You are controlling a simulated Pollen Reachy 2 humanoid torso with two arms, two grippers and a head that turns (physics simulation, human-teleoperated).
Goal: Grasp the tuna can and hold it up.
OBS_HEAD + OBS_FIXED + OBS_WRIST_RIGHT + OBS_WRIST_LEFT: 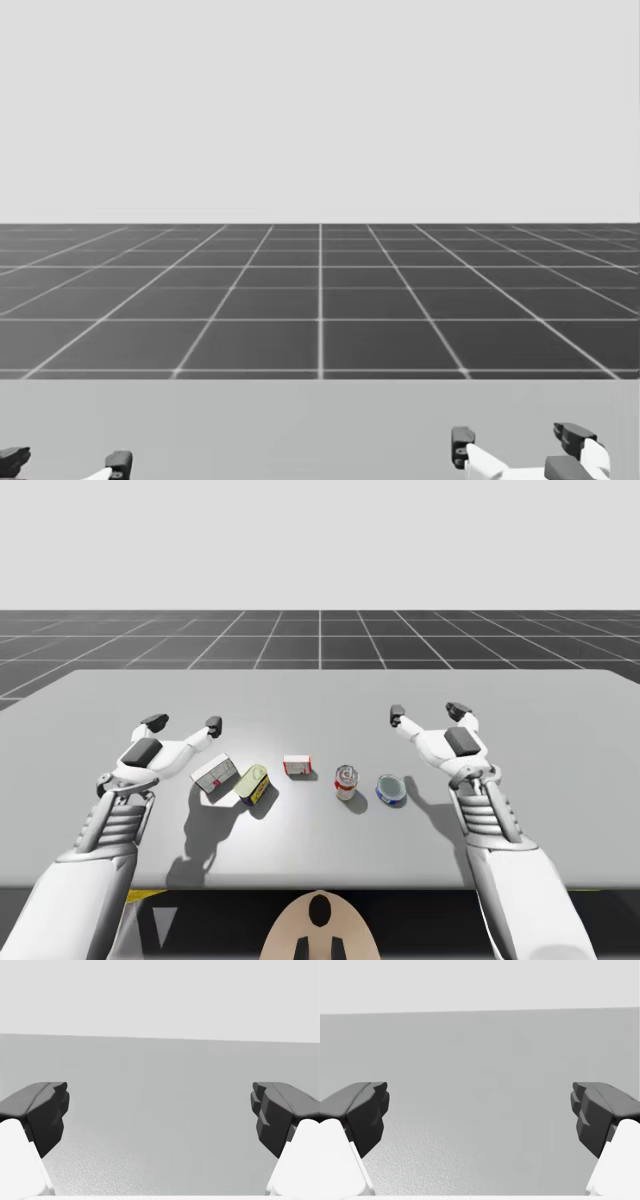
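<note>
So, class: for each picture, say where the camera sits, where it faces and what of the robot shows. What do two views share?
High view: above the table, looking down at the tuna can; both arms show.
Head view: on the head, facing the far floor; fingertips at bottom.
Left wrist view: on left hand, over bare table; open left gripper.
Right wrist view: likewise, right gripper.
High and head share both grippers.
</note>
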